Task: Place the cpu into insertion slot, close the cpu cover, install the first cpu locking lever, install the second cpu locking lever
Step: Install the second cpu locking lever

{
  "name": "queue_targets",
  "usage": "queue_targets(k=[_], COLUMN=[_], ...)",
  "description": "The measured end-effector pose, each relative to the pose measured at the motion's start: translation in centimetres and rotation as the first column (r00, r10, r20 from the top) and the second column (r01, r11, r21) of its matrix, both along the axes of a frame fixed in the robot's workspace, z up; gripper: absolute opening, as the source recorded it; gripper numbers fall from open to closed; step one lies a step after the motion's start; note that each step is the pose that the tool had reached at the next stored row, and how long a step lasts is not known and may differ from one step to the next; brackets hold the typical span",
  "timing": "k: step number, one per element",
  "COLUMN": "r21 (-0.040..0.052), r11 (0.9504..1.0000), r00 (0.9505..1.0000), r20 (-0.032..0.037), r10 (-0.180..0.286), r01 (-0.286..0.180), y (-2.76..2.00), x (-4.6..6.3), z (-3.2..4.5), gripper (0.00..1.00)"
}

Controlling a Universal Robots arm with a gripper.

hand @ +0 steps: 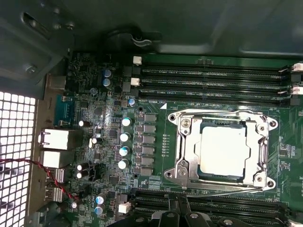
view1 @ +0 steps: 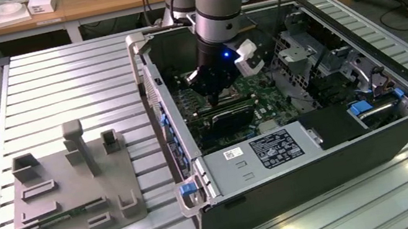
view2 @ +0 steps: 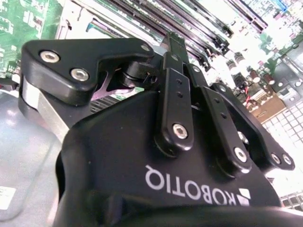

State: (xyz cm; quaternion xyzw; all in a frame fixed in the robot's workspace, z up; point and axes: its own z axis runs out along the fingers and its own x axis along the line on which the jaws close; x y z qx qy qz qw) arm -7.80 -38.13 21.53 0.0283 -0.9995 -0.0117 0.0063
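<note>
Cpu point(hand: 222, 150): silvery square, seated in the insertion slot point(hand: 182, 146) on the green motherboard point(hand: 156, 123), just beyond the fingers point(hand: 176, 216) in the first wrist view. Cpu cover point(hand: 258, 151): metal frame lying flat around the chip, closed down. Memory slots point(hand: 213, 78): long black rows on both sides of the socket. Gripper point(view1: 214, 95): lowered inside the open computer case point(view1: 302, 191), above the board. Finger state: fully closed, holding nothing. Grey fixture block point(view1: 71, 194): on the slatted tabletop point(view1: 72, 81), well apart from the fingers.
</note>
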Motion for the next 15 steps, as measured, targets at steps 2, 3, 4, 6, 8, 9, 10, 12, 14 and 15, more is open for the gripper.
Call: queue_targets(k=[2,3,4,6,8,9,10,12,14,15], r21=[0.0,0.0,0.0002,0.0001,0.0005,0.0003,0.0001,0.0,0.0004,0.0014], r11=[1.0,1.0,1.0,1.0,1.0,1.0,1.0,1.0,1.0,1.0], r00=[1.0,1.0,1.0,1.0,1.0,1.0,1.0,1.0,1.0,1.0], r20=[-0.0001,0.0,0.0,0.0,0.0002,0.0001,0.0,-0.0001,0.0001,0.0001], r10=[0.0,0.0,0.0,0.0,0.0,0.0,0.0,0.0,0.0,0.0], r01=[0.0,0.0,0.0,0.0,0.0,0.0,0.0,0.0,0.0,0.0], y=[0.0,0.0,0.0,0.0,0.0,0.0,0.0,0.0,0.0,0.0], x=[0.0,0.0,0.0,-0.01,-0.01,-0.01,-0.02,-0.03,-0.03,-0.03], z=[-0.02,-0.04,-0.05,-0.06,-0.13,-0.16,-0.18,-0.2,-0.24,-0.27], gripper=[0.1,0.1,0.1,0.1,0.1,0.1,0.1,0.1,0.1,0.1])
